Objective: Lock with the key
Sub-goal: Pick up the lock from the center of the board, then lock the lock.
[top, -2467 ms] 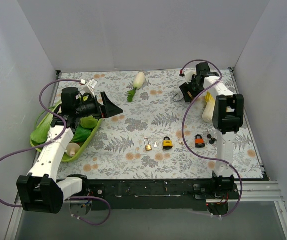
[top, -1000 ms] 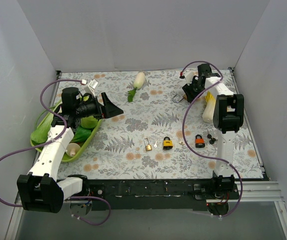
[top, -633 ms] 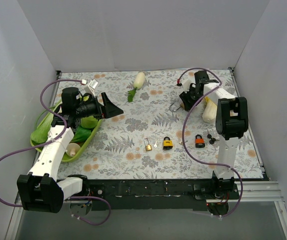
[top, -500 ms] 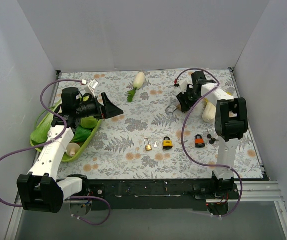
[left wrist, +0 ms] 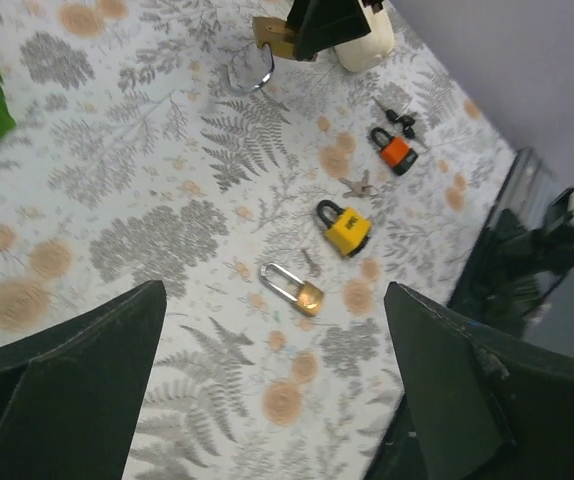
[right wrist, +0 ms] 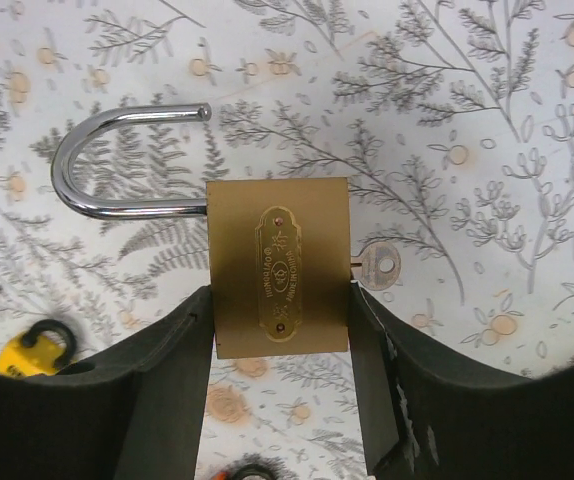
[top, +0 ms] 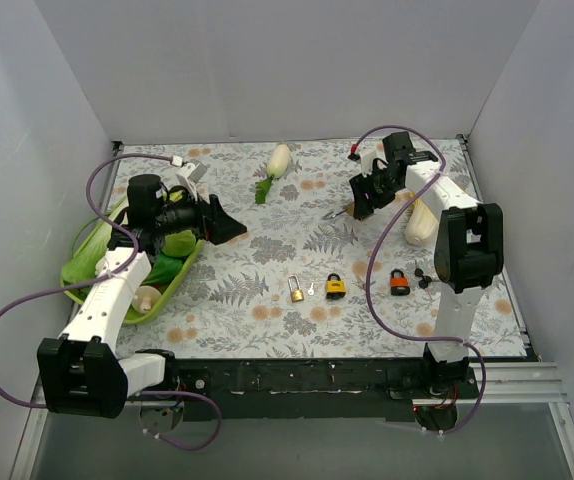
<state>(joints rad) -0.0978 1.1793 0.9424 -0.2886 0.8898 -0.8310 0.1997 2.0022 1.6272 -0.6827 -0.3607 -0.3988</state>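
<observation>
Green basket: at the left edge of the floral table cover, with leafy greens in it.
Left gripper: just right of the basket, jaws spread wide with nothing between them.
White radish: lies near the back edge, centre.
Small brass padlock: front centre, shackle up, with a small key just beside it.
Yellow padlock: just right of that key.
Right gripper: far right of centre, jaws pinching the large brass padlock by its two sides.
Shackle: open, one end free of the body.
Key: its head sticks out at the body's end opposite the shackle.
Orange padlock: front right, black keys beside it.
</observation>
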